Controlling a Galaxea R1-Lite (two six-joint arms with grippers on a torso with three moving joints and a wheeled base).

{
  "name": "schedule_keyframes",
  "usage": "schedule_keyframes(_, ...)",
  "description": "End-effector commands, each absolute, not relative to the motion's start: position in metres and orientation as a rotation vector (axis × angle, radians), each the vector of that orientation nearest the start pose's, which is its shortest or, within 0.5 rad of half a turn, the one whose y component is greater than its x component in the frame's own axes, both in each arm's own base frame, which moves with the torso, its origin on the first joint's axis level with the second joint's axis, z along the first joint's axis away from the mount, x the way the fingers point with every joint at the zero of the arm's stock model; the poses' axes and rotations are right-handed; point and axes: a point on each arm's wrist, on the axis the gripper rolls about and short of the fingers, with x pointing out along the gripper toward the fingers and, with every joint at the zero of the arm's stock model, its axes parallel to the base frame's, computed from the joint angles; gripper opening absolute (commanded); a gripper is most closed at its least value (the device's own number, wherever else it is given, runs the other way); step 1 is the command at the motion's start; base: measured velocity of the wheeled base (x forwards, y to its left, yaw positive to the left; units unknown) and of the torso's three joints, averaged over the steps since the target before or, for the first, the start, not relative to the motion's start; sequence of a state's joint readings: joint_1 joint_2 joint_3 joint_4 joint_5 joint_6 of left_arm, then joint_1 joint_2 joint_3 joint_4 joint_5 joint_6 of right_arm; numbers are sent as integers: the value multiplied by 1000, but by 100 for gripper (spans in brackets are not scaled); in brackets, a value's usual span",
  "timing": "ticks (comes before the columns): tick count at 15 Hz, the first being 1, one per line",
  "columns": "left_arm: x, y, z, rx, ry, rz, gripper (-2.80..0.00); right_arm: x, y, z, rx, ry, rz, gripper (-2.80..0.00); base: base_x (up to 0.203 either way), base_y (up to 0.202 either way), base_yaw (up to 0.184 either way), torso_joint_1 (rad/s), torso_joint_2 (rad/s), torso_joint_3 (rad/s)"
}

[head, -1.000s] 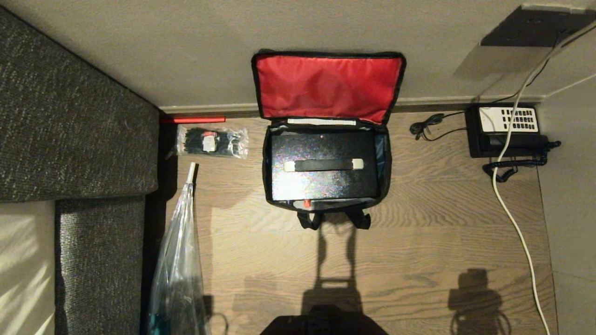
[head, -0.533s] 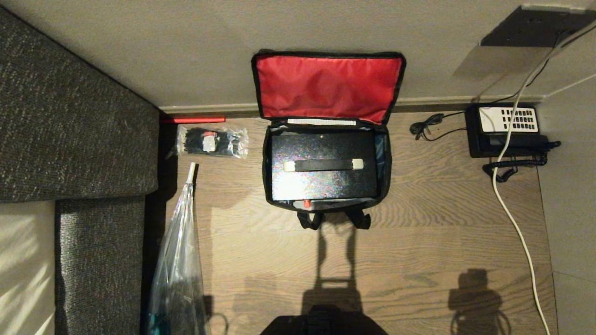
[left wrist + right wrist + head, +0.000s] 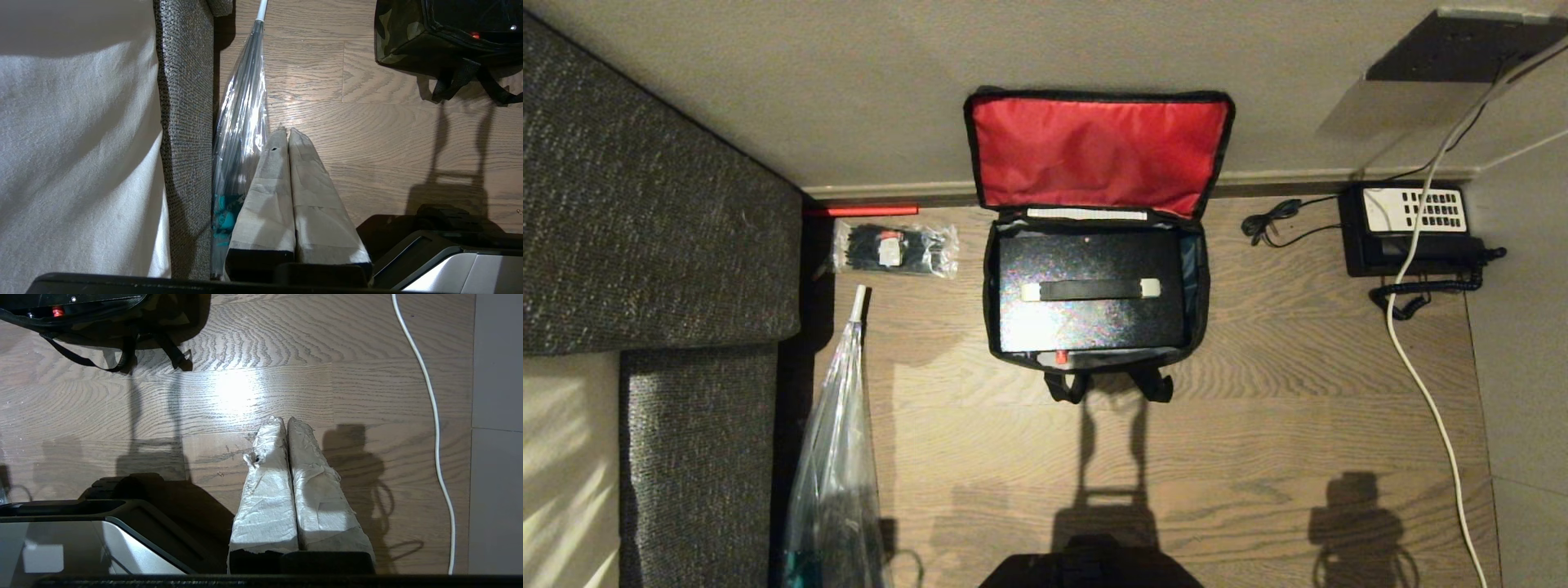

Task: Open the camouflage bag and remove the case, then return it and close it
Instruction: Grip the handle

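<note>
A dark woven sofa (image 3: 645, 212) fills the robot's left side of the head view, with pale wall beyond and wood-plank floor (image 3: 1258, 425) in front. In the middle of the floor, against the skirting, sits the camouflage bag (image 3: 1196, 282), its lid thrown back against the wall so the red lining faces up. Inside the bag lies the case (image 3: 1090, 318), flat, speckled face up, strap handle across its middle and the small red latch at the near edge; it fits closely between the bag's walls. To the right, well apart, a black telephone (image 3: 1409, 233) sits by the wall with a white cable (image 3: 1421, 384) trailing toward the robot. Left of the bag lie a clear folded umbrella (image 3: 837, 457) along the sofa and, smaller, a packet of cable ties (image 3: 894, 249). Neither arm reaches into the head view. Each wrist view shows its own tool hanging over bare floor well short of the bag: the left gripper (image 3: 287, 132) and the right gripper (image 3: 285, 420) both have their wrapped fingers pressed together, holding nothing. With the lid already up, lifting the case out looks like the step ahead. The risks, as I judge them: the close fit may drag the soft bag up with the case, a pull on the strap alone may tilt it, and the propped lid could flop forward if the bag shifts
</note>
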State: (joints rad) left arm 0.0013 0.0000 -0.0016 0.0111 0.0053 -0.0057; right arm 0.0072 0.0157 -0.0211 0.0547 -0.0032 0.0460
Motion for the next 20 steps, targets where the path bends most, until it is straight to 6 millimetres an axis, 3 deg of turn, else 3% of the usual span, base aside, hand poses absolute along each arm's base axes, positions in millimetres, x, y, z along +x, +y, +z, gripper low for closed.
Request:
schedule_keyframes(1,-23,0,75,-6,9,8,-280,-23,0,76,46,55,3,-280,0,0,0,0,0,0)
schedule_keyframes(20,-23,0,75,-6,8,8,-280,-23,0,76,44,26,2,-280,0,0,0,0,0,0)
